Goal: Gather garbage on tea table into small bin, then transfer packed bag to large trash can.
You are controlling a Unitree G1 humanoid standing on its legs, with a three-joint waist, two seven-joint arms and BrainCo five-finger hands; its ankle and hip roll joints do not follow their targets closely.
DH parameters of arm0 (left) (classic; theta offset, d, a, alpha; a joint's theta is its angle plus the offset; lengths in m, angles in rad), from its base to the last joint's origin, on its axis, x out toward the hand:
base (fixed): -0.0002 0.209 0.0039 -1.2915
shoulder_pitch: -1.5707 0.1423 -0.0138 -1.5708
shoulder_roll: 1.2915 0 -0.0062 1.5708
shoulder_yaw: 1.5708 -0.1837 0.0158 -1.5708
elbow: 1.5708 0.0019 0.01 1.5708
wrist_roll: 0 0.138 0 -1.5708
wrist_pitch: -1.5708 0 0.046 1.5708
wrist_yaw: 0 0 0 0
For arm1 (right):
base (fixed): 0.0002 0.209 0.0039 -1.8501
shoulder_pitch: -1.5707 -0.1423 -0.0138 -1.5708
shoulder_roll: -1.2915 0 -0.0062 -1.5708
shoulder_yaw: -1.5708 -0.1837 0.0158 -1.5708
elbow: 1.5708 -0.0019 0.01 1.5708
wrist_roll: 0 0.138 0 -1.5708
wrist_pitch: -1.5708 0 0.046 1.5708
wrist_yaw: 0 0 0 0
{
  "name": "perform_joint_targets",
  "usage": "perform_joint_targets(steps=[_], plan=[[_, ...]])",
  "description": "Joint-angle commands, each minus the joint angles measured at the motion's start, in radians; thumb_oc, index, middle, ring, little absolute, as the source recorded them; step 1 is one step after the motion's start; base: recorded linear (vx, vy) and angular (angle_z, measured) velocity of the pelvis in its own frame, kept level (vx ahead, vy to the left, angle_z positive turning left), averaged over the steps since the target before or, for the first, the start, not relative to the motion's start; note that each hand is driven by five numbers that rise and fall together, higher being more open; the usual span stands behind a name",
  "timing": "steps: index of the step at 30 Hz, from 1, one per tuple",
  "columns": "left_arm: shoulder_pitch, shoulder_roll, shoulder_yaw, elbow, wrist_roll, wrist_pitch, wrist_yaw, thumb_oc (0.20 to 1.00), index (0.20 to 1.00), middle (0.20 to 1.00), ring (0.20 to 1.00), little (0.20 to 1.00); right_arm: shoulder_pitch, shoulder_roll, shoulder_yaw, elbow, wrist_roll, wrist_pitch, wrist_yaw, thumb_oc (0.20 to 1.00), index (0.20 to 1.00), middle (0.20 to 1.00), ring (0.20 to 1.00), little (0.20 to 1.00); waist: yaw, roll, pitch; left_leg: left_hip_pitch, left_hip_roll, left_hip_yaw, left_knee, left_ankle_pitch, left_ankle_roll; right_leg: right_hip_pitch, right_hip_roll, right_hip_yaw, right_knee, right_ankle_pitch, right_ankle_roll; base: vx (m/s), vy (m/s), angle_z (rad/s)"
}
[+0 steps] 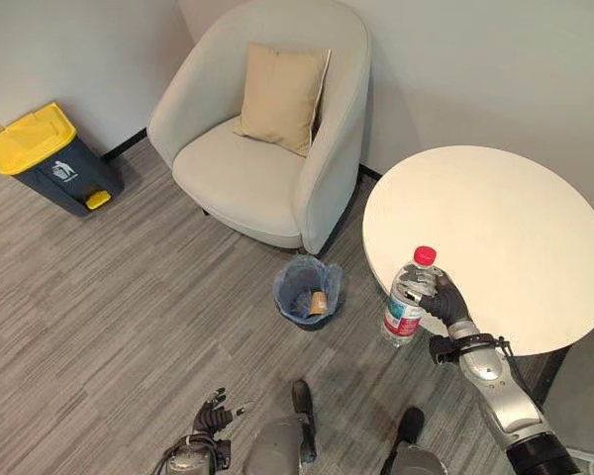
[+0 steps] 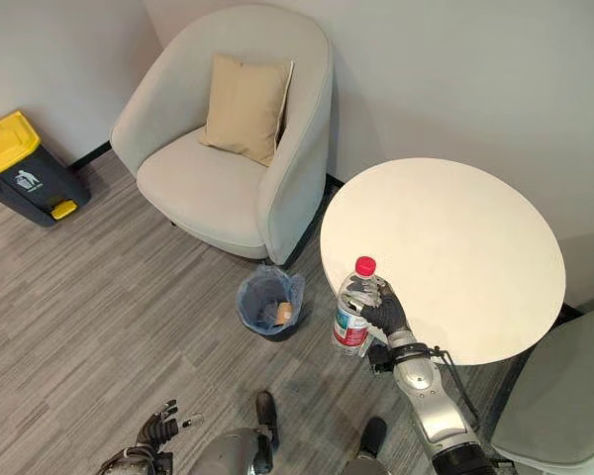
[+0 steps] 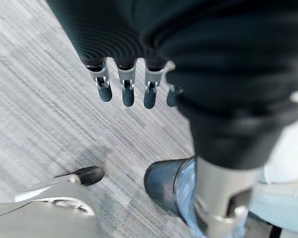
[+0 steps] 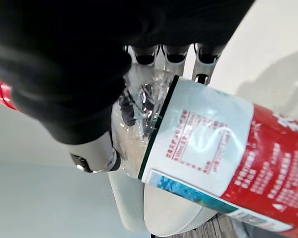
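The right robot hand (image 1: 445,302) has its fingers curled round a clear bottle (image 1: 408,297) with a red cap, holding it upright off the near edge of the round white table (image 1: 495,237). The small bin (image 1: 308,291), lined with a blue bag, stands on the floor between bottle and armchair (image 1: 267,129). The left robot hand (image 1: 211,416) hangs low, fingers relaxed and empty.

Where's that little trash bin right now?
The small bin, lined with a blue bag, stands on the floor between the armchair and the round table, left of the bottle in the right hand.
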Motion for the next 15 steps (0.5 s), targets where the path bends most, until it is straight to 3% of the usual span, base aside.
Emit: perform_joint_targets(steps=[1, 3, 5, 7, 11, 12, 15], plan=[[-0.029, 0.054, 0.005, -0.028, -0.007, -0.028, 0.017, 1.0, 1.0, 1.0, 1.0, 1.0, -0.084, 0.004, -0.019, -0.067, 0.017, -0.071, -0.001, 0.2, 0.2, 0.2, 0.2, 0.2, 0.02, -0.011, -0.019, 0.018, 0.023, -0.041, 0.095, -0.136, -0.009, 0.042, 0.001, 0.032, 0.197, -0.194, 0.024, 0.12, 0.256, 0.01], [-0.034, 0.065, 0.015, -0.03, -0.005, -0.028, 0.021, 1.0, 1.0, 1.0, 1.0, 1.0, -0.092, 0.008, -0.009, -0.071, 0.009, -0.071, 0.005, 0.2, 0.2, 0.2, 0.2, 0.2, 0.023, -0.011, -0.006, 0.026, 0.015, -0.039, 0.102, -0.153, 0.007, 0.001, -0.022, 0.056, 0.277, -0.186, 0.031, 0.06, 0.205, -0.06], [-0.045, 0.075, 0.014, -0.047, -0.009, -0.027, 0.023, 1.0, 1.0, 1.0, 1.0, 1.0, -0.093, 0.005, 0.002, -0.09, 0.004, -0.073, 0.016, 0.2, 0.2, 0.2, 0.2, 0.2, 0.007, -0.007, 0.007, 0.039, 0.003, -0.047, 0.075, -0.128, 0.024, -0.08, 0.029, 0.133, 0.335, -0.174, 0.013, 0.03, 0.157, -0.2], [-0.042, 0.074, 0.013, -0.068, -0.015, -0.03, 0.021, 1.0, 1.0, 1.0, 1.0, 1.0, -0.092, -0.004, 0.004, -0.094, 0.001, -0.073, 0.022, 0.2, 0.2, 0.2, 0.2, 0.2, -0.004, -0.002, 0.014, 0.062, -0.016, -0.064, 0.06, -0.13, 0.032, -0.099, 0.074, 0.182, 0.318, -0.181, 0.012, 0.1, 0.096, 0.01], [-0.045, 0.063, 0.001, -0.052, -0.016, -0.031, 0.014, 1.0, 1.0, 1.0, 1.0, 1.0, -0.103, -0.004, 0.021, -0.083, 0.018, -0.075, 0.034, 0.2, 0.2, 0.2, 0.2, 0.2, -0.016, 0.003, 0.031, 0.099, -0.043, -0.105, 0.033, -0.135, 0.043, -0.153, 0.124, 0.215, 0.287, -0.174, -0.002, 0.09, 0.039, 0.3], [-0.046, 0.062, -0.006, -0.056, -0.013, -0.033, 0.008, 1.0, 1.0, 1.0, 1.0, 1.0, -0.098, -0.016, 0.038, -0.079, 0.016, -0.072, 0.052, 0.2, 0.2, 0.2, 0.2, 0.2, -0.025, -0.001, 0.045, 0.101, -0.061, -0.144, 0.042, -0.136, 0.044, -0.176, 0.154, 0.27, 0.275, -0.169, -0.003, 0.06, -0.005, 0.49], [-0.043, 0.06, -0.01, -0.053, 0.004, -0.034, -0.002, 1.0, 1.0, 1.0, 1.0, 1.0, -0.103, -0.036, 0.065, -0.074, -0.015, -0.07, 0.07, 0.2, 0.2, 0.2, 0.2, 0.2, -0.018, -0.008, 0.048, 0.081, -0.077, -0.172, 0.059, -0.137, 0.039, -0.151, 0.154, 0.271, 0.236, -0.157, -0.008, 0.01, -0.05, 0.71]])
